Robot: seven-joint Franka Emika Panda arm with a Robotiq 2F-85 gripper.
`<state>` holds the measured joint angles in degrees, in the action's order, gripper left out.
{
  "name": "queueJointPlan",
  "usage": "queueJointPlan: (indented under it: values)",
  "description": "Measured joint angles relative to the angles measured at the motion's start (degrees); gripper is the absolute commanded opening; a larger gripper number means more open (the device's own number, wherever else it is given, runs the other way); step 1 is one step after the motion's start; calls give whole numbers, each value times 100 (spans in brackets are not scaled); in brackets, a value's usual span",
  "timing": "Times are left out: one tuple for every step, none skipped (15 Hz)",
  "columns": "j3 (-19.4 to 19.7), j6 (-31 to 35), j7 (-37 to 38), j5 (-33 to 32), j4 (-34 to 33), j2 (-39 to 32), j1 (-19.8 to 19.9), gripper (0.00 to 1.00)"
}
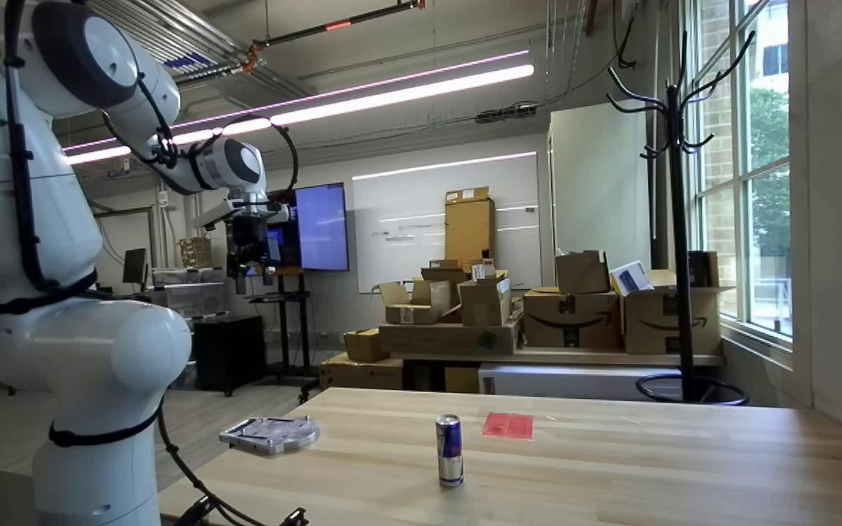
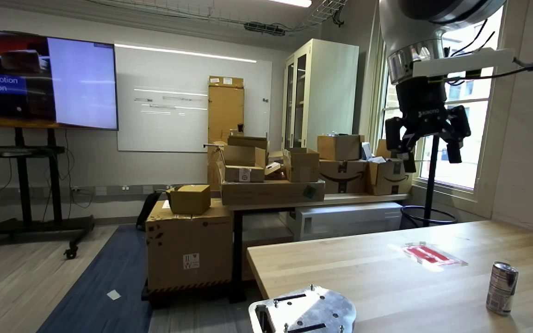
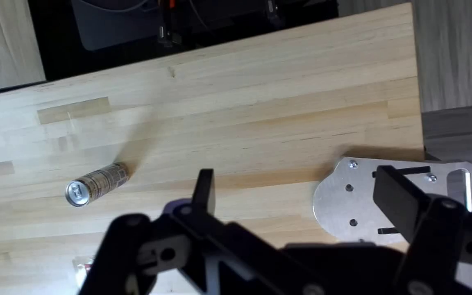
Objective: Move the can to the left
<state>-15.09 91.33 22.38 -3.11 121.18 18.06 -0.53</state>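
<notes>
1. Currently, the can (image 1: 449, 451) stands upright on the wooden surface (image 1: 647, 467), low and just right of centre in an exterior view, dark blue above a paler lower band.
2. You find the same can (image 2: 502, 288) at the lower right in an exterior view; in the wrist view it sits at the left, a little below mid-height, silvery top showing.
3. Your fingers (image 3: 205, 190) are spread wide, raised well above the surface and well apart from the can.
4. A flat red piece (image 1: 508, 425) lies near the can, above and to its right in an exterior view.
5. You have a metal plate (image 3: 334, 205) at the right of the wrist view, overlapping the surface's edge there, partly hidden behind one of your fingers.
6. Your arm (image 1: 121, 343) fills the left of an exterior view, with cardboard boxes (image 1: 545, 332) piled beyond the surface.
</notes>
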Motion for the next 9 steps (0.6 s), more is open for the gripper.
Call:
queueJointPlan:
  values:
    - [20, 0, 0, 0, 1, -6, -11, 100]
    - [46, 12, 6, -15, 2, -20, -12, 100]
    - [88, 30, 27, -54, 2, -45, -12, 100]
    - [149, 61, 72, -112, 2, -83, -10, 100]
    - [240, 88, 116, -152, 1, -137, -8, 100]
    - [350, 122, 152, -177, 1, -202, 0, 100]
    - [479, 160, 179, -182, 0, -274, 16, 100]
    - [619, 202, 197, -182, -1, -353, 47, 100]
    - [752, 245, 202, -177, -3, -425, 76, 100]
